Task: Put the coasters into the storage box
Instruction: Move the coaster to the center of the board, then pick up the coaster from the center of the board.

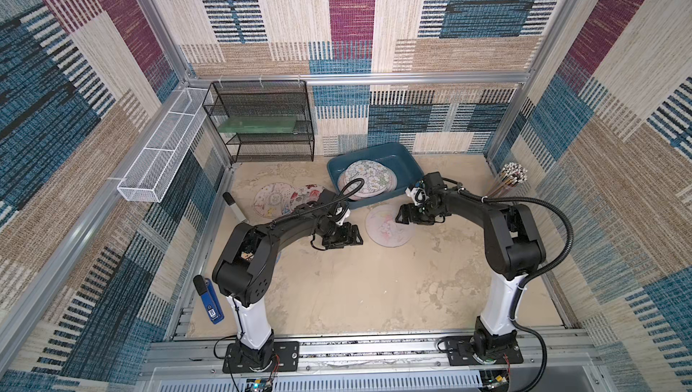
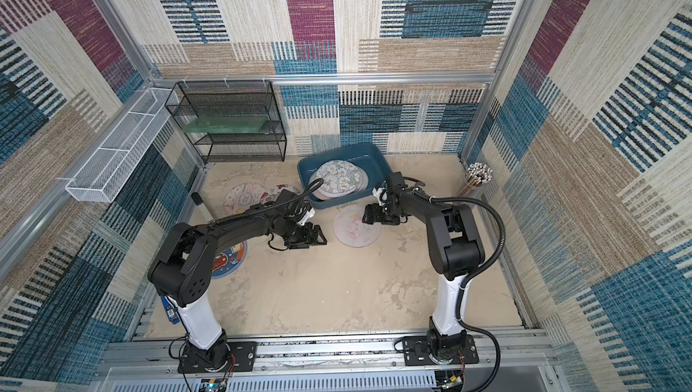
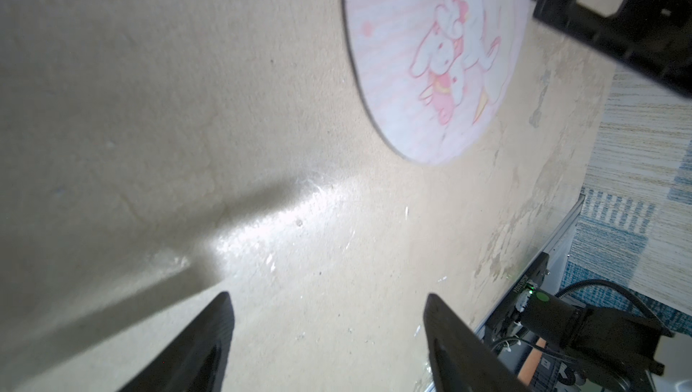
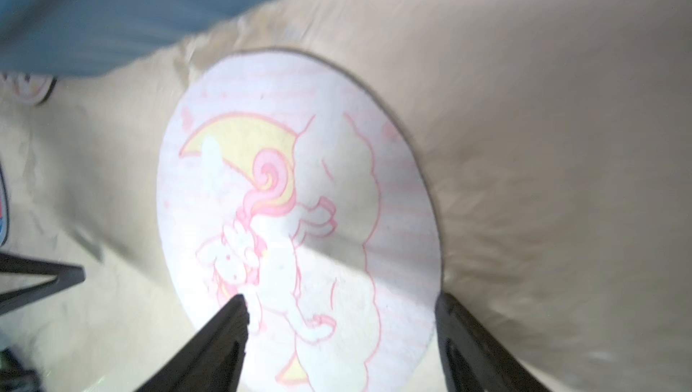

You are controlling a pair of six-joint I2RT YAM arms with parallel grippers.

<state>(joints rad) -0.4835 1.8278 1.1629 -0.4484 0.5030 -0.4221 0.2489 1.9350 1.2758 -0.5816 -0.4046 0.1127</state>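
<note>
Pink coaster (image 4: 299, 184) lies flat beneath the spread right hand (image 4: 341, 298).

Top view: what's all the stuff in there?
storage box: one, teal-blue, back middle.
stacked coasters: number hidden, floral on top, inside box.
pink bunny coaster: one, between the grippers.
pastel coasters: two, overlapping, left of box.
dark blue coaster: one, under left arm.
wire-mesh rack: one, black, back left, holds a green board.
mesh basket: one, white, left wall.
cup of sticks: one, back right corner.
blue gadget: one, front left.
left gripper: black, open, empty.
right gripper: black, open, above pink coaster.
</note>
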